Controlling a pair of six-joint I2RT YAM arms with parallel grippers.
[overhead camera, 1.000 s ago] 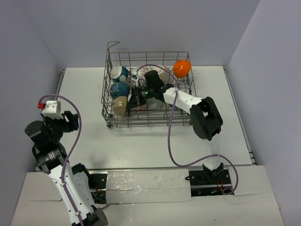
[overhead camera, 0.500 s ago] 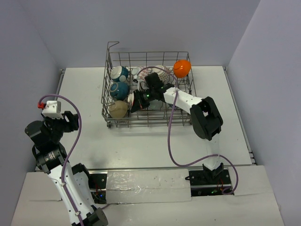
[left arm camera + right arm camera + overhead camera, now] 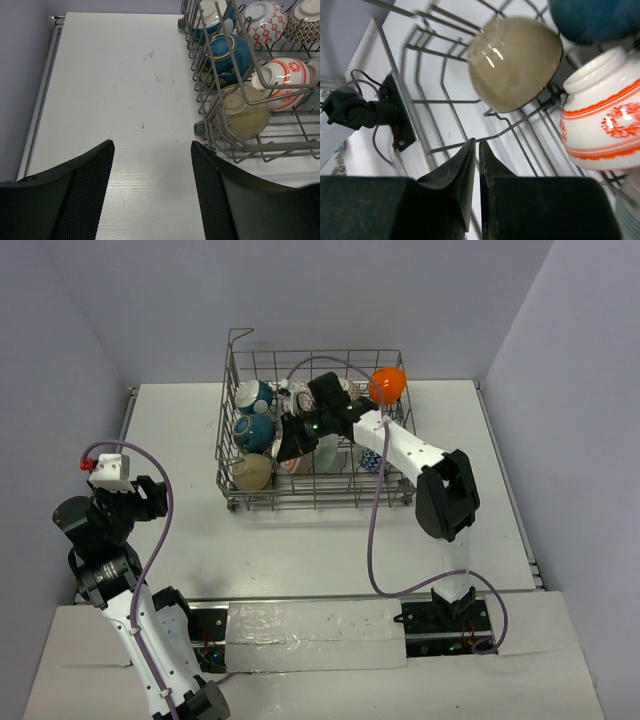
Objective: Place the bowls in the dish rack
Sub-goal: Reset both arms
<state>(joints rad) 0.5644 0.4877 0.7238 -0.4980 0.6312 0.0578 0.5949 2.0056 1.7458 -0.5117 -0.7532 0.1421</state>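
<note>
The dish rack (image 3: 300, 502) stands at the table's far middle with several bowls in it. Along its left side sit a teal bowl (image 3: 253, 395), a blue bowl (image 3: 253, 428) and a tan bowl (image 3: 252, 471). An orange bowl (image 3: 387, 384) rests at the far right corner. My right gripper (image 3: 476, 142) hovers inside the rack just right of the tan bowl (image 3: 515, 62), beside a white bowl with orange pattern (image 3: 602, 130). Its jaws are parted by a crack, with nothing between them. My left gripper (image 3: 150, 150) is open over bare table, left of the rack (image 3: 240, 145).
More patterned bowls (image 3: 265, 20) lean along the rack's far row. A raised wire loop (image 3: 240, 335) stands at the rack's far left corner. The table's left edge rail (image 3: 40, 100) runs beside my left gripper. Purple cables trail from both arms.
The right gripper has lifted a little and its jaws have parted slightly. The tan bowl has settled into the rack's near left corner. The left arm has not moved.
</note>
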